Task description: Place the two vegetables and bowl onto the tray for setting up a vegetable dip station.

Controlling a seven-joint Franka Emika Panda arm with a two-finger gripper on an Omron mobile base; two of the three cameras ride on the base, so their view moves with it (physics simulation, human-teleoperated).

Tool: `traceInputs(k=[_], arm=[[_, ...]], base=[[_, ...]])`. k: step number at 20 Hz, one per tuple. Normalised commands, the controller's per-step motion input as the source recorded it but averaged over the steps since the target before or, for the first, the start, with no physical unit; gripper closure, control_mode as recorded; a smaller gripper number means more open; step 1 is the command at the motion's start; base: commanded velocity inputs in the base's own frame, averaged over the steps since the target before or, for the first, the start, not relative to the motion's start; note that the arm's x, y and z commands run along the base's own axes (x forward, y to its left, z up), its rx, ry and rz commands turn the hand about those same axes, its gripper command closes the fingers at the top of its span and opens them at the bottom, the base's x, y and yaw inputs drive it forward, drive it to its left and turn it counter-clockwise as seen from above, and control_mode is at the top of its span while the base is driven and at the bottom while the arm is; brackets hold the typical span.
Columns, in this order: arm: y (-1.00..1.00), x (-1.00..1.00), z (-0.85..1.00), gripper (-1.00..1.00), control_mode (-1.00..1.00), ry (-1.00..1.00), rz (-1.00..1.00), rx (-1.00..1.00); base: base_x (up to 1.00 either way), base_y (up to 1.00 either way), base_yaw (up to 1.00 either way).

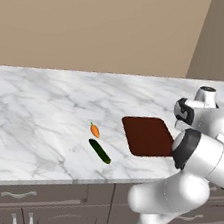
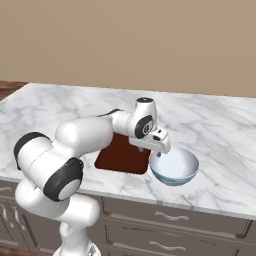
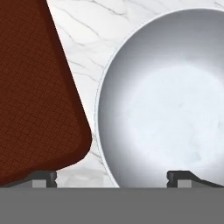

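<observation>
The pale bowl sits on the marble counter just right of the dark reddish-brown tray. My gripper hangs open over the bowl's left rim. In the hand view the gripper straddles that rim, one fingertip by the tray corner and the other over the bowl inside. The orange carrot and the dark green cucumber lie on the counter left of the tray, close together. Nothing is held.
The marble counter runs wide to the left and back, ending at a beige wall. Its front edge lies close below the cucumber, tray and bowl. Drawers with handles sit under the counter.
</observation>
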Motion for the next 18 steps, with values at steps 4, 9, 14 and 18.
traceInputs(k=[4, 9, 14, 18], arm=[[-0.06, 0.04, -0.33, -1.00, -1.00, 0.02, 0.00, 0.00], [0.00, 0.01, -0.25, -1.00, -1.00, 0.02, 0.00, 0.00], [0.00, 0.00, -0.20, -1.00, -1.00, 0.00, 0.00, 0.01], [-0.07, 0.06, -0.20, -1.00, -1.00, 0.00, 0.00, 0.02]], base=[[0.00, 0.00, 0.00], [0.00, 0.00, 0.00], [0.00, 0.00, 0.00], [0.00, 0.00, 0.00]])
